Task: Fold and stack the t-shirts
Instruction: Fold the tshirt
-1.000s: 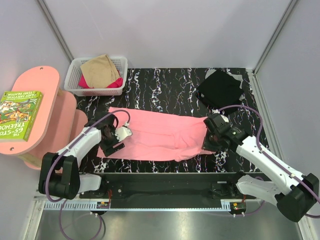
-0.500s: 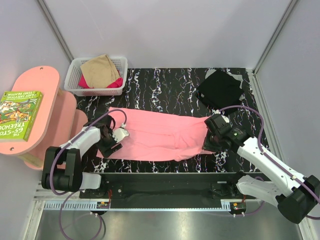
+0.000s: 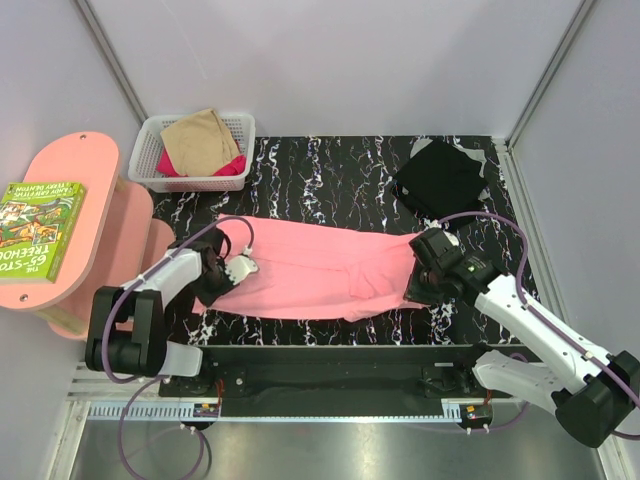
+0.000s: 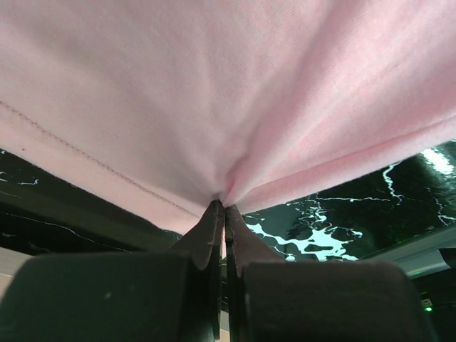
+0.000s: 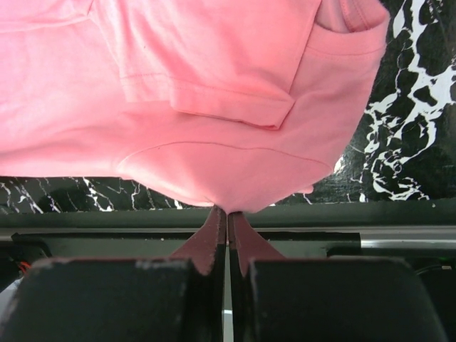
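Both arms have hold of the pink shirt [image 3: 310, 272], which lies lengthwise across the middle of the desk [image 3: 340, 190], closer to the near edge than the far one. The left gripper [image 4: 224, 208] is at the shirt's left end by the near-left corner. Its jaws are pressed together, with a pinch of pink cloth caught right at the tips. The fabric fans out from that pinch in soft creases, and a stitched hem runs off to one side. The marbled black top shows beside and below the cloth.

Over on the right, the right gripper [image 5: 227, 212] is doing the same at the shirt's right end. Its jaws are closed tight on the near edge of the cloth. From the wrist view a sleeve lies folded in on top of the body of the shirt.

A black shirt [image 3: 440, 178] sits bunched at the far-right corner, well apart from the pink one. At the far-left corner there's a white basket [image 3: 248, 140] holding a tan shirt [image 3: 200, 138] on top and a magenta one [image 3: 232, 166] peeking out beneath it. Off the desk's left edge stands a pink side table [image 3: 75, 165] with a green book [image 3: 40, 225] lying on it.
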Controlling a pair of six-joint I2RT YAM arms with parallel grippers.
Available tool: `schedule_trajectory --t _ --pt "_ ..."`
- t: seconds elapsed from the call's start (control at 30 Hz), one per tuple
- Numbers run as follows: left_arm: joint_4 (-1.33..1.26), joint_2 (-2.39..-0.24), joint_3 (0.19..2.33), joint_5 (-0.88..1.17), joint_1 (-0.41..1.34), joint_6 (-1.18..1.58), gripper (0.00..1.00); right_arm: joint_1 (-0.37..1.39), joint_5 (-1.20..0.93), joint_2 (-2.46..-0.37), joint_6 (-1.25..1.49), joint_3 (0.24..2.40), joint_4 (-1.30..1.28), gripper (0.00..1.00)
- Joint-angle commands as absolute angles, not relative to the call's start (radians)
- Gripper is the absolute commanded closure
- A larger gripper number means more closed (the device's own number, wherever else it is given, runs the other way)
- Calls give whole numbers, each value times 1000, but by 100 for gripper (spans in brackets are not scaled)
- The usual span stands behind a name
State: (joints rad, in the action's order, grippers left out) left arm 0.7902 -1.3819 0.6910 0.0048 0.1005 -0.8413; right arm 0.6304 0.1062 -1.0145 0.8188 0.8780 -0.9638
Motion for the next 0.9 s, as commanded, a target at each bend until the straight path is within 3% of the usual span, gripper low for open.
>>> schedule_trajectory --t 0.0,0.4,0.87 --pt "842 -1310 739 57 95 -870 100 637 68 -971 847 879 -962 98" --pt "940 -1210 802 74 95 -897 100 635 28 -907 848 887 -1026 100" --pt "874 -1604 1184 25 95 -851 100 604 207 -1107 721 1089 -1035 98"
